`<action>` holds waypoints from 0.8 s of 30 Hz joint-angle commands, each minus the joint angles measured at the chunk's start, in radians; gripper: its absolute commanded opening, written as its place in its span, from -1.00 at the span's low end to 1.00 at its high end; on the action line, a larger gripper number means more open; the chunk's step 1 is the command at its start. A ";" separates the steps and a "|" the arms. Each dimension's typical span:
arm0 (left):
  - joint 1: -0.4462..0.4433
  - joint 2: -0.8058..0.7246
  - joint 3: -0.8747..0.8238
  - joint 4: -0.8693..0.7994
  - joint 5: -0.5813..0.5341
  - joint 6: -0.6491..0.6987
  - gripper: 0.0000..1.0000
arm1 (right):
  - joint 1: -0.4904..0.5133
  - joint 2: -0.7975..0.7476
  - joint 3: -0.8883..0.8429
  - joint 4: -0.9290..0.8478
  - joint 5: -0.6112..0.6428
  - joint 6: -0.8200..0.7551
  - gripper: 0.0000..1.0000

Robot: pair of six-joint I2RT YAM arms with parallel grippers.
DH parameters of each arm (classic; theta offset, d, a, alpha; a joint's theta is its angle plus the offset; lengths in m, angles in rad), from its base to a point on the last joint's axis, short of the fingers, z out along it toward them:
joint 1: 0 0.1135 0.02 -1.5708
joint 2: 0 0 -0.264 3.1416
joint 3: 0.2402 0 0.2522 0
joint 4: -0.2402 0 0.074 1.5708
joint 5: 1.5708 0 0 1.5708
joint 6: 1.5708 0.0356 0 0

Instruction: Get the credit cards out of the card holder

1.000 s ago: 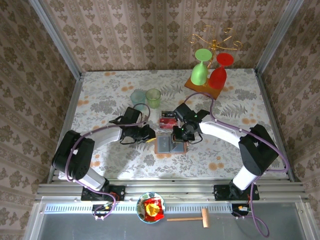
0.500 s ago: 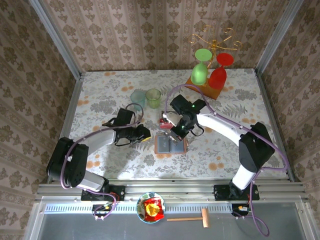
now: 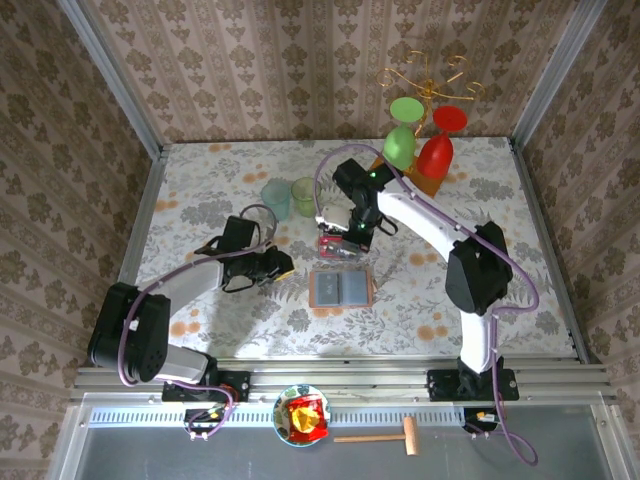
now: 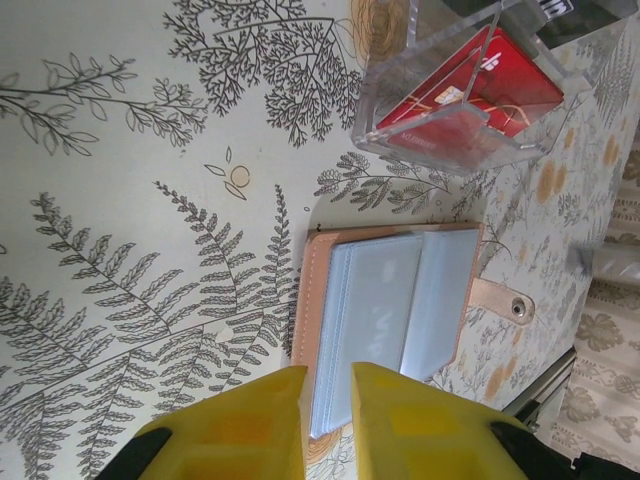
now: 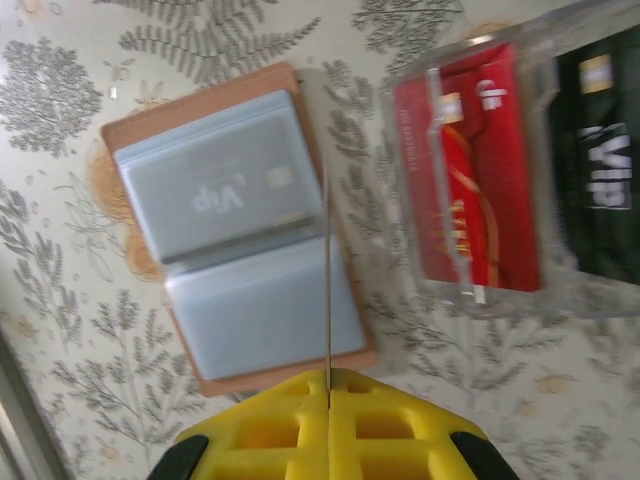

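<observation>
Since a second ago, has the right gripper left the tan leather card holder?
Yes. The right gripper, jaws shut on a thin credit card, went from above the tan leather card holder farther away, to the clear plastic tray.

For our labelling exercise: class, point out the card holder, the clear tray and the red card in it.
card holder [image 4: 390, 310], left wrist view, grey-blue inner pocket.
clear tray [image 4: 420, 160], left wrist view, transparent side wall.
red card [image 5: 480, 200], right wrist view, middle of its face.

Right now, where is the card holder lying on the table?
In the top view the card holder lies open near the middle of the table, on the near side of the clear tray, with the left hand on its left.
</observation>
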 commanded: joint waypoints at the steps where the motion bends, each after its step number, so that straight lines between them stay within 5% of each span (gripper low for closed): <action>1: 0.015 -0.022 0.009 -0.027 -0.004 0.016 -0.62 | -0.025 0.061 0.121 -0.128 0.038 -0.113 -1.00; 15: 0.039 0.043 0.082 -0.044 0.016 0.018 -0.62 | -0.080 0.334 0.589 -0.332 0.017 -0.226 -1.00; 24: 0.052 0.077 0.112 -0.045 0.018 0.016 -0.62 | -0.087 0.416 0.673 -0.333 0.009 -0.267 -1.00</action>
